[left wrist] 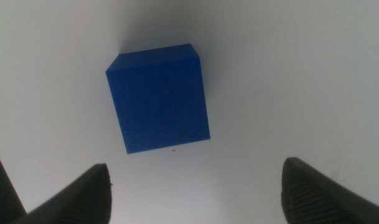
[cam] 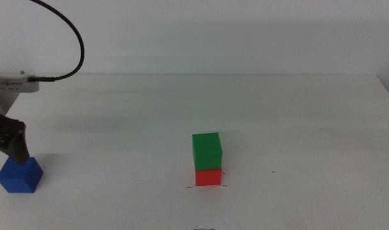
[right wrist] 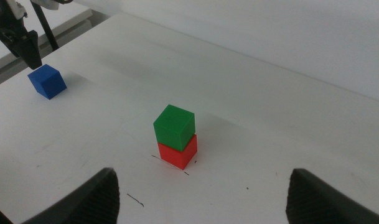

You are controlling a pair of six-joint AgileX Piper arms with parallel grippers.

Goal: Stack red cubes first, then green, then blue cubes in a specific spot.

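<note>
left gripper [cam: 9,144]: lower left of the middle view, hanging right above the blue cube, tips near its top face. Jaws spread wide apart, nothing between them. Left wrist view shows the cube ahead of both tips, not yet inside the gap. Reads as a pre-grasp hover, set up to drop and straddle.
blue cube [cam: 20,175]: flat on the table [cam: 117,115], far left, well apart from the stack. In the wrist view its faces sit skewed to the line between the jaws, so I'd guess the wrist needs a small twist before closing, else it pinches on the edges.
marked line [cam: 207,186]: thin dark stroke, centre-bottom of the middle view, directly under the stack's front edge. That's the drop spot.
red cube [cam: 208,177]: on the table, at the line. Base layer done.
green cube [cam: 207,152]: resting on the red, top flat. Slightly offset and rotated against red in the right wrist view, so the landing face for blue is a bit off-centre.
progress: two of three stacked, blue left. Likely next is the grasp.
right gripper [right wrist: 201,193]: waiting, not seen in the middle view. Jaws wide apart, empty, its camera looking across at the stack from well back.
</note>
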